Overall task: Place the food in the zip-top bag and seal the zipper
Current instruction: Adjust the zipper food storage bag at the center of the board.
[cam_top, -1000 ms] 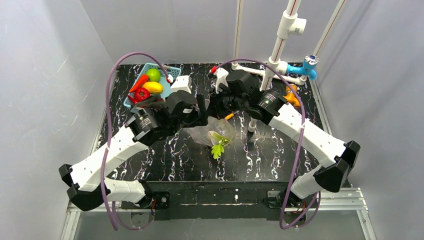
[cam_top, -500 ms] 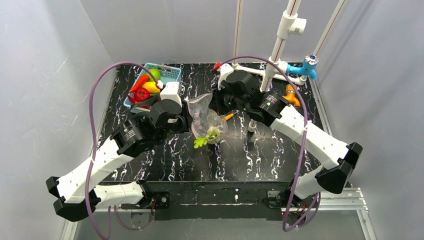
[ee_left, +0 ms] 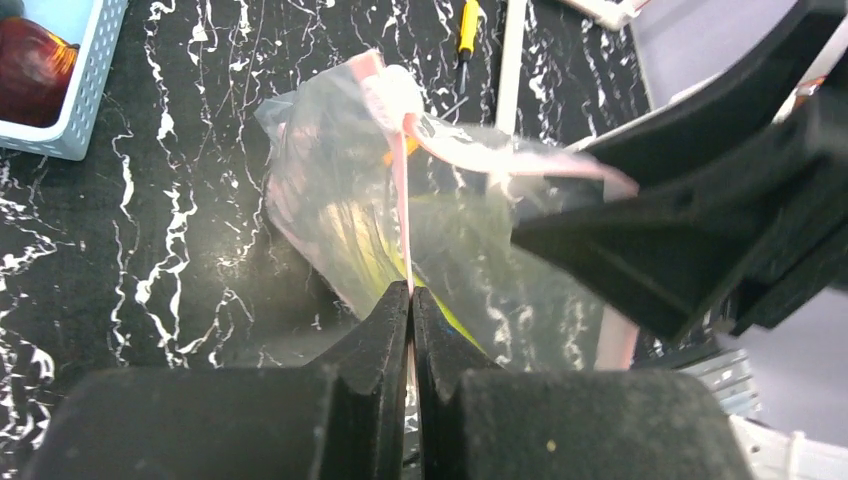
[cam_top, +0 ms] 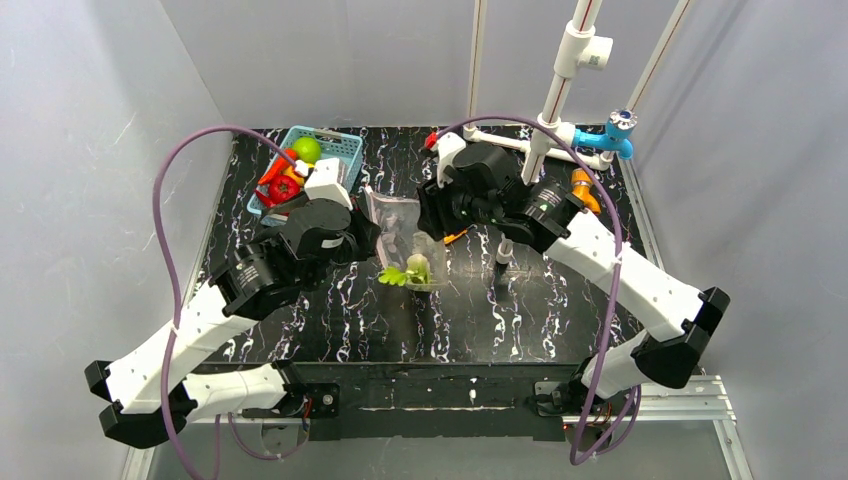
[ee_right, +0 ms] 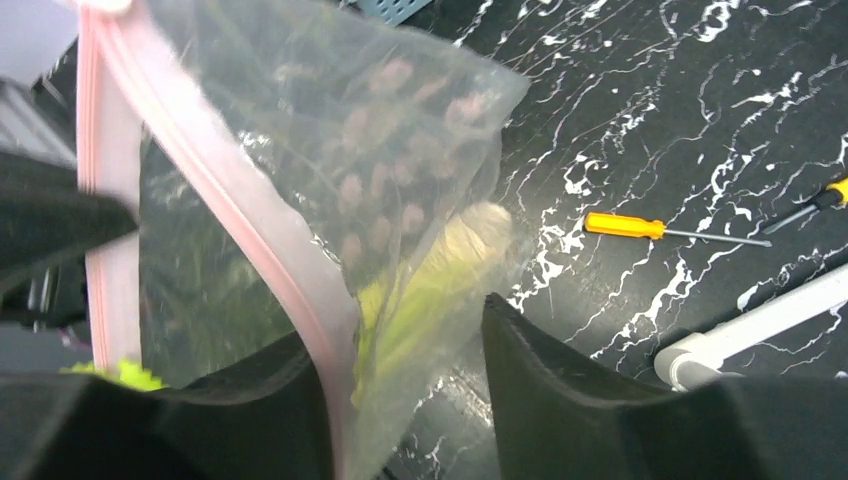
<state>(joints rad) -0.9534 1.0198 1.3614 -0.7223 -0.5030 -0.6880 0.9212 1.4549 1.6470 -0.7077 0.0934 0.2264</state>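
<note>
The zip-top bag [cam_top: 398, 228] hangs crumpled between my two grippers, above the dark marbled table. A green-and-white leek [cam_top: 412, 270] sits in it, its leaves [cam_top: 391, 276] sticking out low on the left. My left gripper [ee_left: 411, 292] is shut on the bag's pink zipper [ee_left: 399, 170] strip. My right gripper [ee_right: 400, 340] is open, and the bag [ee_right: 300, 170] with its zipper [ee_right: 235, 205] and the leek [ee_right: 425, 295] hangs between its fingers. More food lies in the blue basket [cam_top: 340, 148]: a green fruit [cam_top: 307, 150], a red pepper [cam_top: 284, 187] and a chili [cam_top: 276, 167].
An orange-handled screwdriver [ee_right: 625, 226] lies on the table right of the bag. White pipes [cam_top: 548, 120] with a blue fitting [cam_top: 617, 135] stand at the back right. The basket's corner [ee_left: 85, 85] holds a dark red piece [ee_left: 30, 70]. Grey walls enclose the table.
My left gripper has shut on the bag's zipper strip and drawn left. My right gripper has opened off the bag. The bag has risen and the leek's leaves have swung left.
</note>
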